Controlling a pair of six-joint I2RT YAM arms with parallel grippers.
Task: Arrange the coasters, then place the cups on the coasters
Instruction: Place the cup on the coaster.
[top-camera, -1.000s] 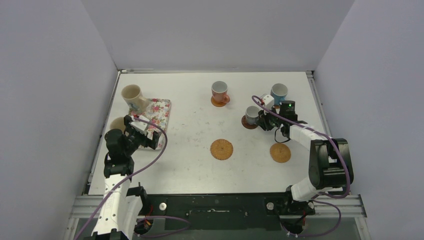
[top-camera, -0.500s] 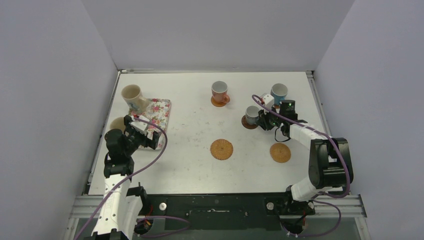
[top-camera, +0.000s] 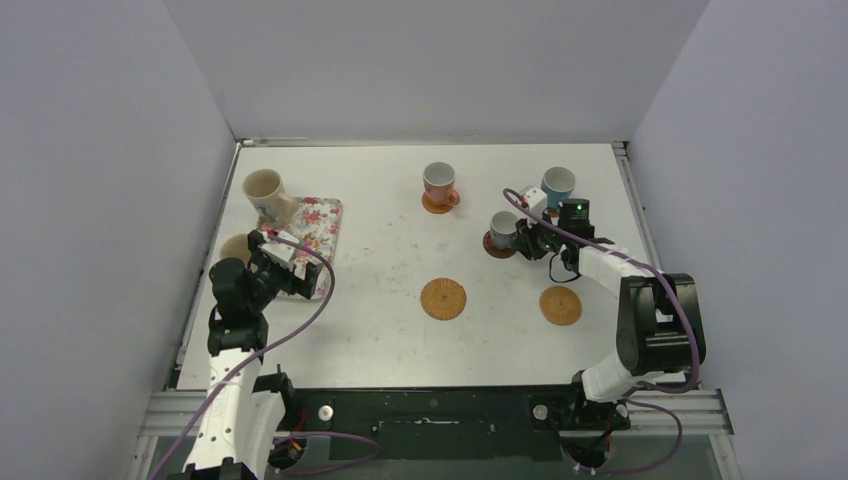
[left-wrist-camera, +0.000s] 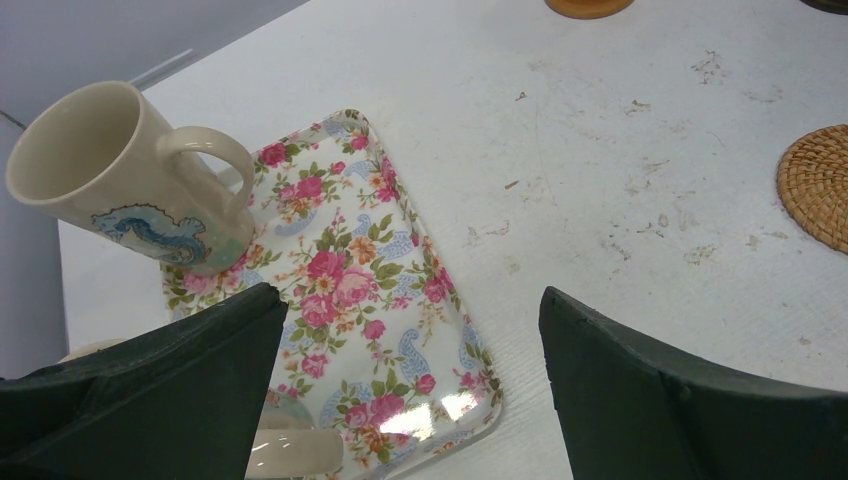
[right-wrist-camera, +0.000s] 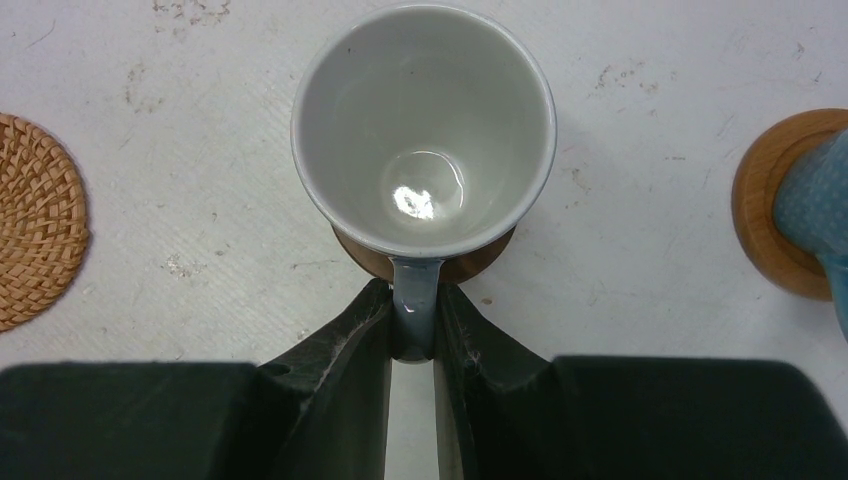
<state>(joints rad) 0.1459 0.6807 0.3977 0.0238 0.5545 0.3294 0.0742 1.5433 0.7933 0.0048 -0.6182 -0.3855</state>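
Barely anything has shifted in the last second; both arms and all the cups sit as before. Right gripper (right-wrist-camera: 412, 320) pinched tight on the grey cup's (right-wrist-camera: 425, 130) handle; that cup stands on the dark brown coaster (right-wrist-camera: 470, 262). Blue cup (right-wrist-camera: 815, 200) near the grey cup's right, woven coaster (right-wrist-camera: 30, 220) off its left. Left gripper (left-wrist-camera: 408, 295) spread wide, empty, well left of the grey cup.

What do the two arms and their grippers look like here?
Both arms mix black joint housings with white links: left arm, right arm. A purple cable loops along each. The right wrist shows a green light. The left gripper and right gripper have dark, wedge-shaped fingers.
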